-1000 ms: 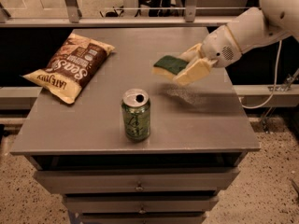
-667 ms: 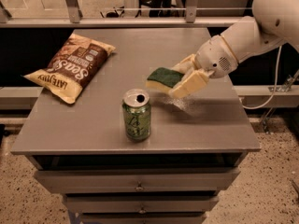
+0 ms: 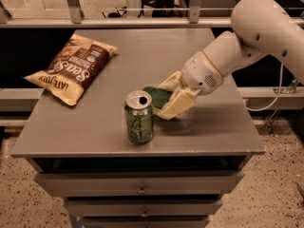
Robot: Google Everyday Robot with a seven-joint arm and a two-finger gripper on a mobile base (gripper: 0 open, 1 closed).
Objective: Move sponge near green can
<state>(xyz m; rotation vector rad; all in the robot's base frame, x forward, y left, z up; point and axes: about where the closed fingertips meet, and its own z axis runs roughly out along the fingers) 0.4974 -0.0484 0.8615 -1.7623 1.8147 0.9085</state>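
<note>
1. My white two-finger gripper (image 3: 166, 100) is low over the middle of the grey table top (image 3: 95, 127), opening to release the small dark green sponge (image 3: 156, 97).
2. The sponge is just beside the upright green metal drink can (image 3: 139, 118), on its right.
3. The can stands near the front edge.
4. The brown and yellow chip bag (image 3: 71, 68) lies well apart, back left, with bare table between.

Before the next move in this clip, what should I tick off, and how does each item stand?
1. Gripper clamped on the sponge: no, opening to release it.
2. Sponge close to the green can: ok, just behind it to the right.
3. Can upright: ok.
4. Sponge resting on the table: cannot tell.
5. Sponge clear of the can's side: cannot tell.
6. Chip bag out of the way: ok, far left.
</note>
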